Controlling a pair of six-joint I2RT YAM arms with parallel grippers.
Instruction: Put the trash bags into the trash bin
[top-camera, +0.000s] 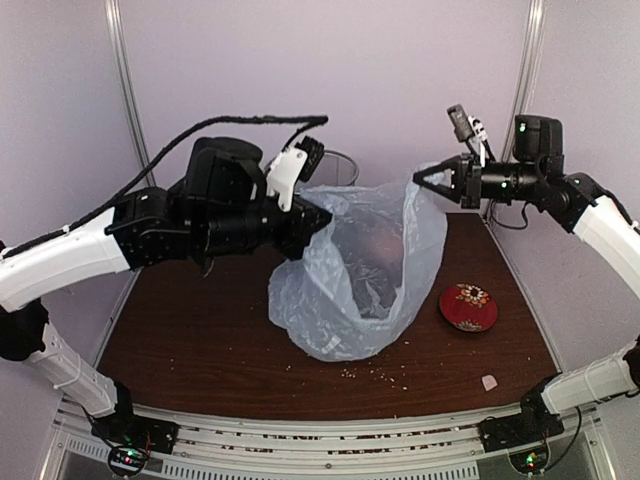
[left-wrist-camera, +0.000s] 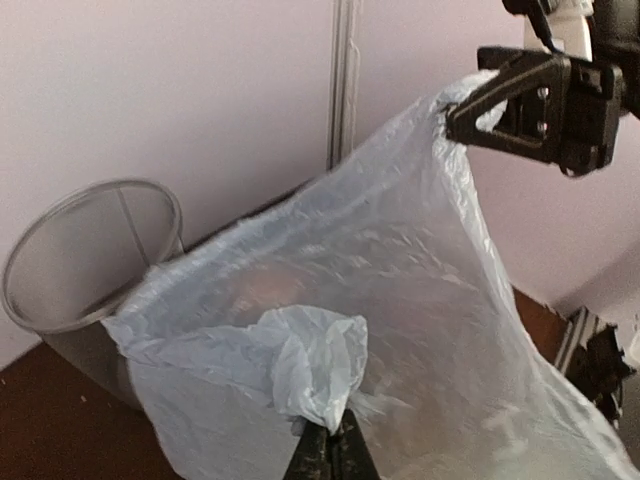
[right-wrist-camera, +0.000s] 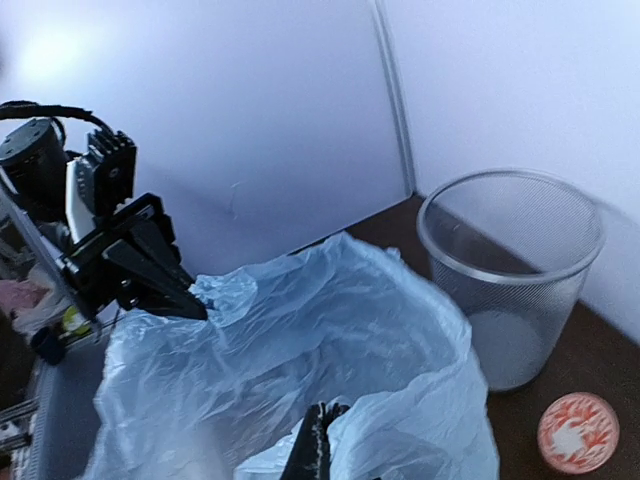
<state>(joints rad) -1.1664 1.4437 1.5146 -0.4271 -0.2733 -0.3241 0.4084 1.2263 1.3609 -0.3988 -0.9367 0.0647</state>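
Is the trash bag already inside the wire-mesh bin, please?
No, the trash bag hangs outside the bin, whose mesh interior shows nothing in it.

Setting: a robotics lab test cell. Two arms, left (top-camera: 60, 265) and right (top-camera: 610, 230), are bolted to aluminium rails (top-camera: 330, 440) at the near edge of a dark wood-grain table (top-camera: 200, 350). Plain pale panels (top-camera: 350, 80) with metal uprights (top-camera: 125, 80) enclose the table.
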